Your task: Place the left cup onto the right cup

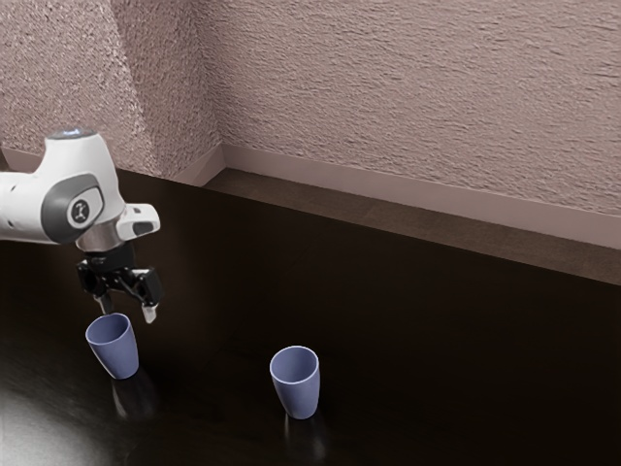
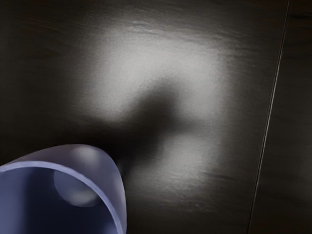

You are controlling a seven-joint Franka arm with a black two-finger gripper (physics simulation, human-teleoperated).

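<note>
Rough, pinkish walls are seen well behind the left cup (image 1: 113,346), with a pale baseboard (image 1: 417,199) run along their foot. Beneath the left cup a dark, glossy counter (image 1: 437,340) is spread, and a bright patch of light is reflected on it beside that cup. The white arm (image 1: 58,199) is brought in above the left cup from the exterior view's left. The left cup, blue-grey and open at the top, is stood on the counter, standing upright. The right cup (image 1: 295,381), of the same colour and shape, is set upright well apart from the left cup, toward the exterior view's right. The black gripper (image 1: 125,312) is held just above the left cup's rim, its fingers spread and nothing grasped between them. In the wrist view the left cup's rim and hollow (image 2: 58,195) are seen close under the hand, and the gripper's shadow (image 2: 156,117) is cast on the counter (image 2: 195,58) beyond that cup.
</note>
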